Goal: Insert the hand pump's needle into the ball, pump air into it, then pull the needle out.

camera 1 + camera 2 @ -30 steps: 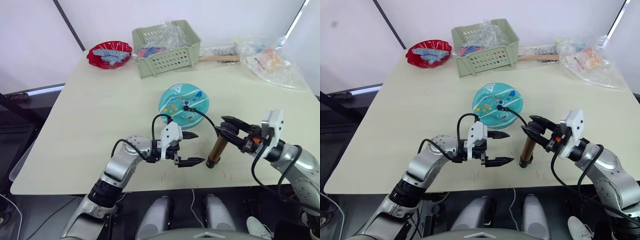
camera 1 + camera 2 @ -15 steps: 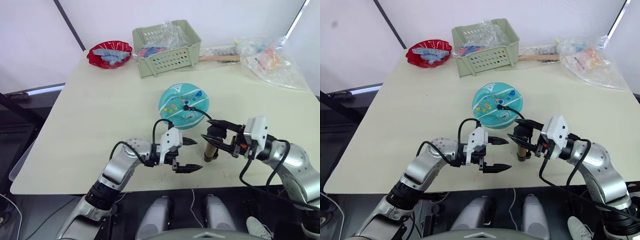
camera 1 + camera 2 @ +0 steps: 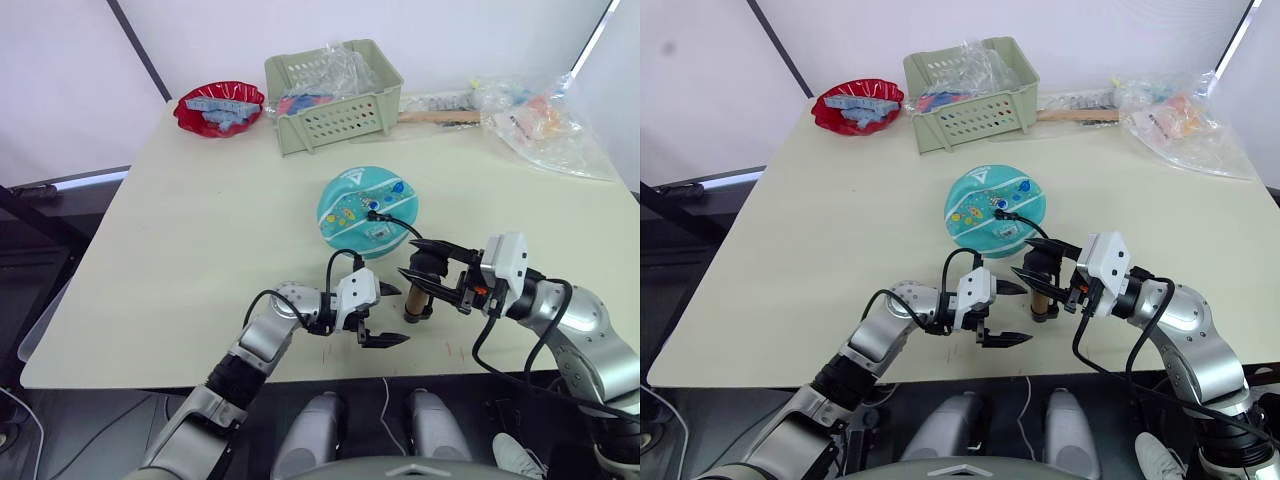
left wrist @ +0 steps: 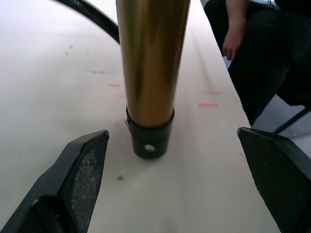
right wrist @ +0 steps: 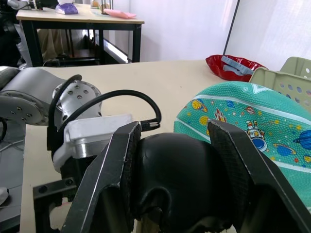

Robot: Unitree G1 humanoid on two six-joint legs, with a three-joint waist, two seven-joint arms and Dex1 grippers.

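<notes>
Right tool (image 3: 1048, 270) is clamped on the gold-bronze hand pump's (image 3: 418, 297) black T-handle; left tool (image 3: 385, 314) is spread wide beside its foot.

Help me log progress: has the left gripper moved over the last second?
Yes. The left gripper has moved down beside the hand pump, which stands at about the same spot below the ball. Its fingers are open.

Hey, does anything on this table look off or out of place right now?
The ball looks flattened, more disc than sphere, so it seems underinflated. The hand pump stands upright beside it, its hose running onto the ball.
</notes>
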